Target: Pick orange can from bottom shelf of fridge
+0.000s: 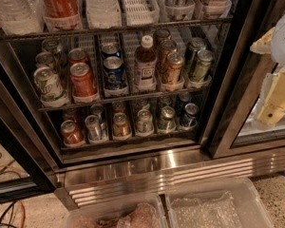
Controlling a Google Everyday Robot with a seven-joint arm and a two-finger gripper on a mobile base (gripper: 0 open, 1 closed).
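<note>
While gripper (274, 101) apparently hangs far right | orange can (121, 125) well left | state: cannot tell

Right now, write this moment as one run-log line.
gripper: outside fridge, at view's right edge | orange can: standing on bottom shelf, untouched

In the fridge (156, 167), the bottom shelf (128, 140) holds rows of cans. The orange can (121, 125) stands at the front of the third lane from the left, below the rack with the bottle (145, 63). The gripper (275, 99) hangs right of the shelves, before the right door (225, 141). Two bins (213, 208) lie before the base.
</note>
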